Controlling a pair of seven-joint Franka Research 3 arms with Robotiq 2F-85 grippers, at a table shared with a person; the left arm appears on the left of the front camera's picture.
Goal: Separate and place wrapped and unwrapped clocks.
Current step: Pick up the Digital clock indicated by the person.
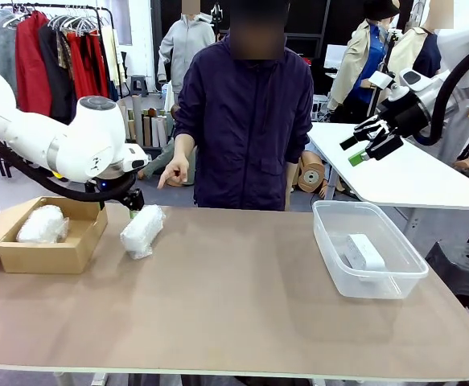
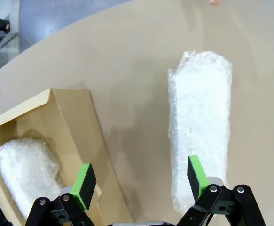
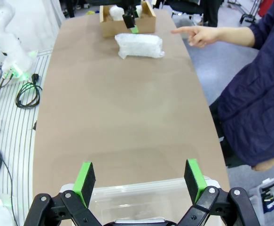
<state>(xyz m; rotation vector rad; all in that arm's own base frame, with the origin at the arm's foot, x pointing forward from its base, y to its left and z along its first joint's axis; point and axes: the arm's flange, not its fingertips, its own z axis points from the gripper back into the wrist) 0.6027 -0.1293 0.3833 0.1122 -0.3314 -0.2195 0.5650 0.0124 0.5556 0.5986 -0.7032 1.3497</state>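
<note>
Hovering wide open just above the cardboard box (image 2: 75,117) wall, the left gripper (image 2: 141,179) sat off-centre from the loose wrapped clock (image 2: 200,127) on the counter (image 2: 127,70). To my eye it needed to shift across, straddle that clock's narrow width and squeeze gently.

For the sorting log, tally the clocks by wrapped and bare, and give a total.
Wrapped, white bubble-wrap oblong bundles: 2, one in the brown cardboard box, one on the tan table.
Bare, white rectangular plastic clock: 1, in the clear plastic tub.
Total: 3.
</note>
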